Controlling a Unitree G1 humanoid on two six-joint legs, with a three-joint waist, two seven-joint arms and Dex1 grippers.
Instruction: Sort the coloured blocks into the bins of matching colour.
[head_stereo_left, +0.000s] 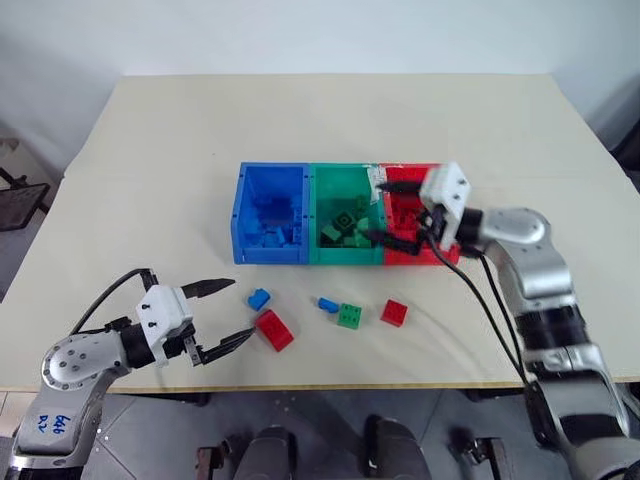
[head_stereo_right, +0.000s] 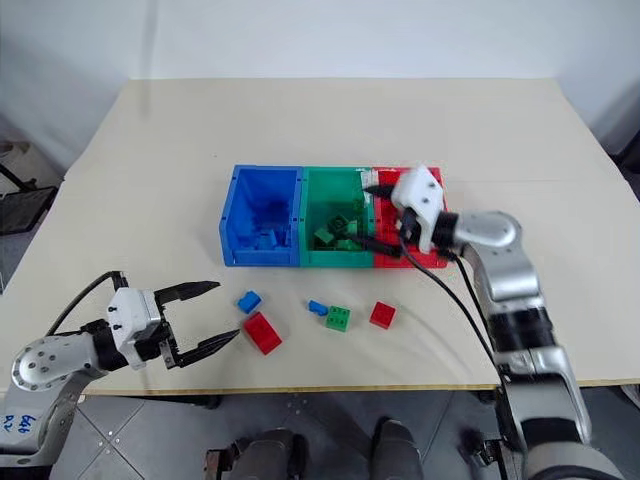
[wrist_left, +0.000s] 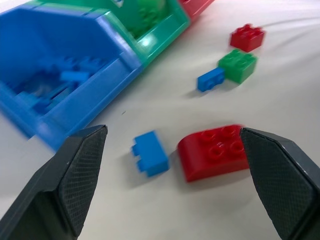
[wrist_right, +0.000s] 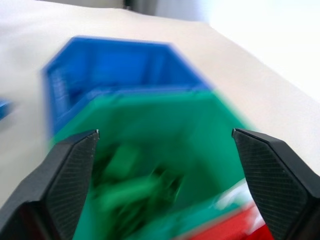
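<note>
Three joined bins stand mid-table: blue bin (head_stereo_left: 268, 250), green bin (head_stereo_left: 345, 255), red bin (head_stereo_left: 408, 168). Blue blocks lie in the blue bin and green blocks in the green one. In front of the bins lie loose blocks: a small blue block (head_stereo_left: 259, 298), a large red block (head_stereo_left: 273, 329), a tiny blue block (head_stereo_left: 327, 304), a green block (head_stereo_left: 350, 316) and a red block (head_stereo_left: 394, 313). My left gripper (head_stereo_left: 240, 309) is open, low over the table, just left of the large red block (wrist_left: 215, 150). My right gripper (head_stereo_left: 380, 211) is open above the seam between the green and red bins, with nothing between its fingers.
The beige table (head_stereo_left: 330, 120) stretches bare behind the bins. Its front edge runs close below the loose blocks. Black cables (head_stereo_left: 490, 300) trail from my right arm over the table's right front part.
</note>
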